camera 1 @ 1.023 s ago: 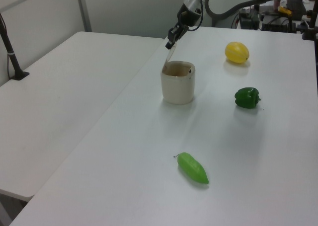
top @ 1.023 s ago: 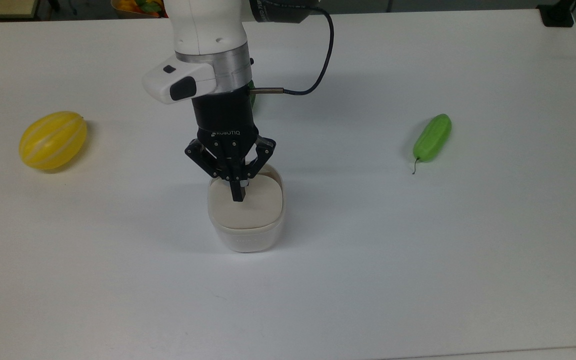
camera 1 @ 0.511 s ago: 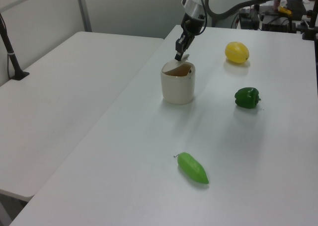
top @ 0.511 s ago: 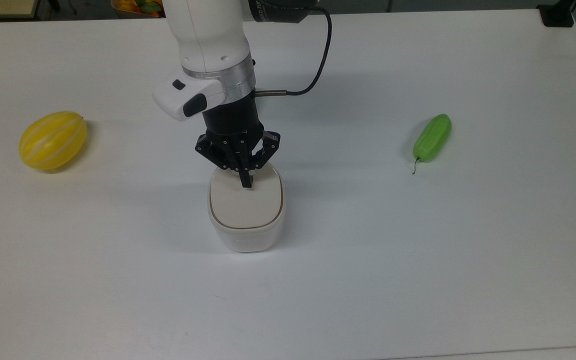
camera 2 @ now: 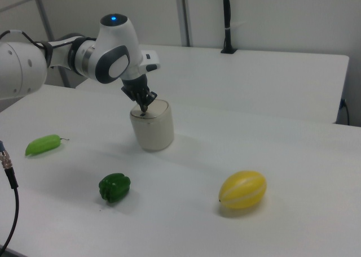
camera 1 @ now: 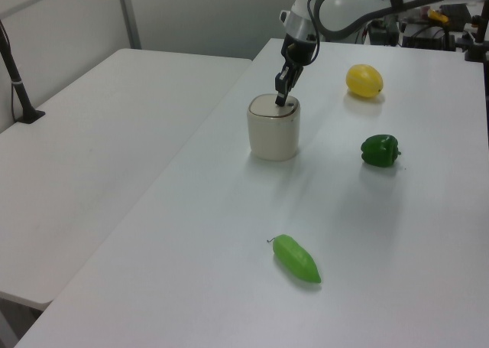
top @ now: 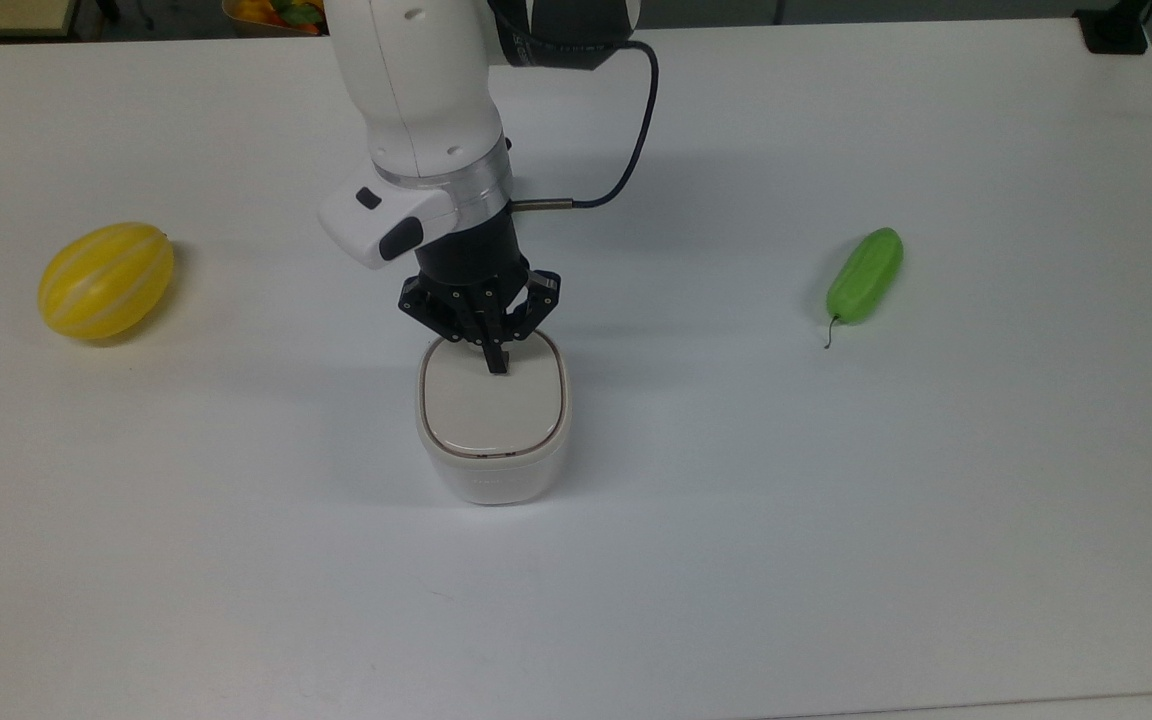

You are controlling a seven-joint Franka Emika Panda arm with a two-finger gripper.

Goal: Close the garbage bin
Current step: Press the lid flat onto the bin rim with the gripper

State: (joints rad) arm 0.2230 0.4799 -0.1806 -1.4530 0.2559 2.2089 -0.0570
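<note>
Lid lowered flat since a second ago

Tool [top: 496,366]: fingers drawn together into one tip, holding nothing, pressing down on the lid [top: 492,405] near its free edge. Pinched shut, presumably so it serves as a single pusher.

Bin [top: 492,470]: white body, beige lid, upright at mid-counter. Lid, tilted up a second ago, now sits level within the rim; whether latched cannot be told. Task judged nearly done.

Melon [top: 106,279]: yellow, well apart toward the top view's left.

Cucumber [top: 865,274]: green, well apart toward the top view's right.

Pepper [camera 1: 380,150]: green, well apart from the bin.

Counter [top: 836,520]: white, carries all items.
</note>
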